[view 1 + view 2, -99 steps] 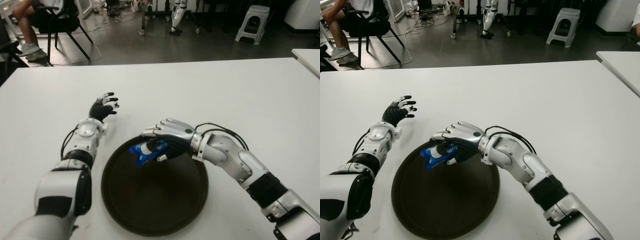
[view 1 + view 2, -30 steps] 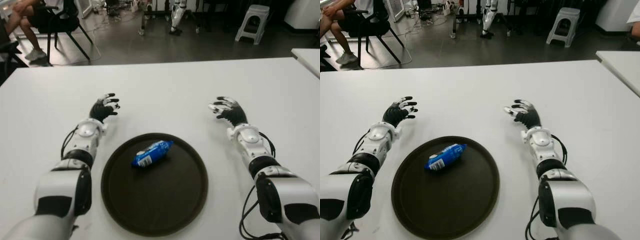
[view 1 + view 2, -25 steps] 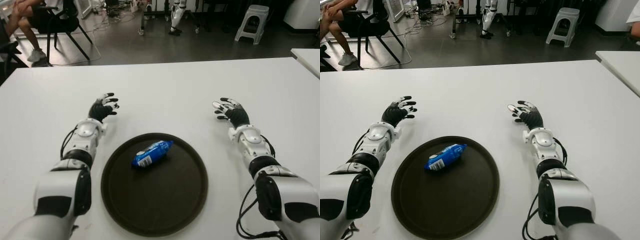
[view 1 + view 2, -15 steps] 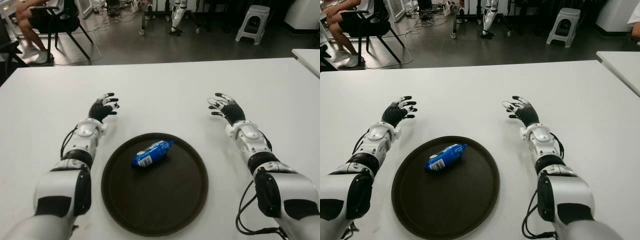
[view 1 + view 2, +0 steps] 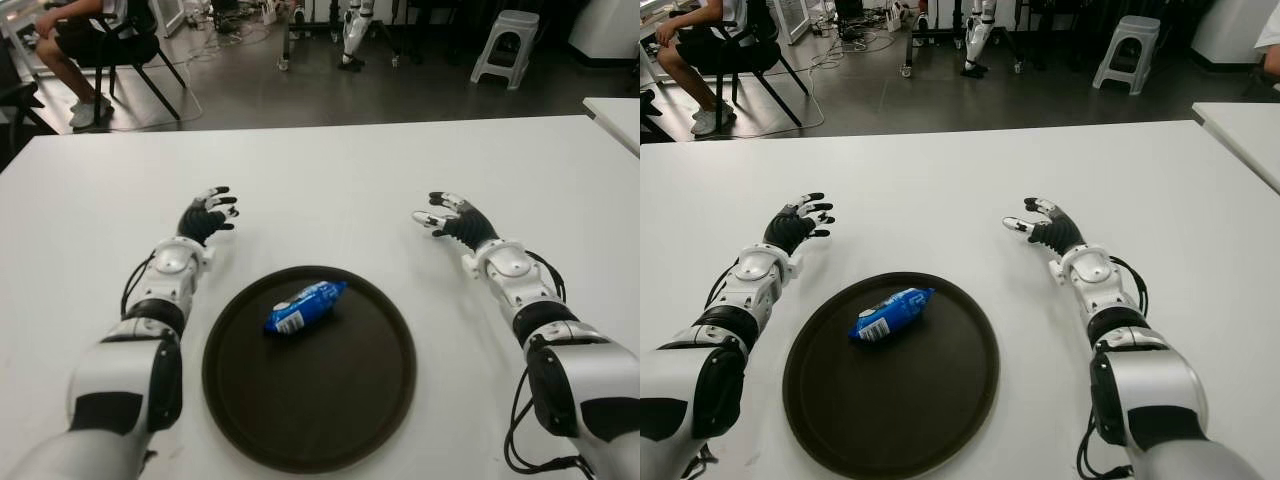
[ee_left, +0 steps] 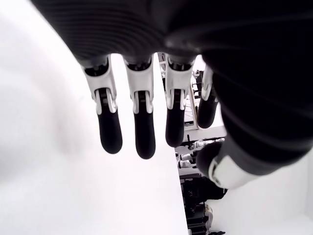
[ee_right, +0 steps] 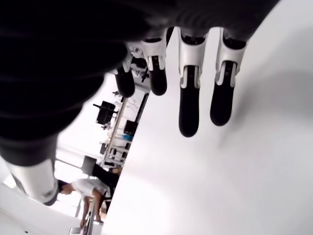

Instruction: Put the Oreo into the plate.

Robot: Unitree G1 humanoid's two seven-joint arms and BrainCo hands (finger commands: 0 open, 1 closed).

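Left eye view: the Oreo [image 5: 304, 306], a blue pack with a white patch at its nearer end, is lying inside the plate [image 5: 350, 420], a round dark tray, in the plate's far-middle part, tilted with its far end pointing toward the right. No writing on the pack is reading clearly from here. Nothing is gripping it.

The left hand [image 5: 206, 216] is showing over the white table [image 5: 330, 180], beyond and left of the plate, well apart from the Oreo. Its fingers [image 6: 138, 122] are hanging straight and spread in the left wrist view, holding nothing at all.

The right hand [image 5: 455, 219] is showing beyond and right of the plate, roughly level with the left hand and just as far from the pack. In the right wrist view its fingers [image 7: 189, 106] are extending loosely, empty too.

Past the table's far edge, a person [image 5: 75, 40] is sitting on a chair to the far left of the plate, and a white stool [image 5: 502, 45] is standing on the dark floor to the far right.
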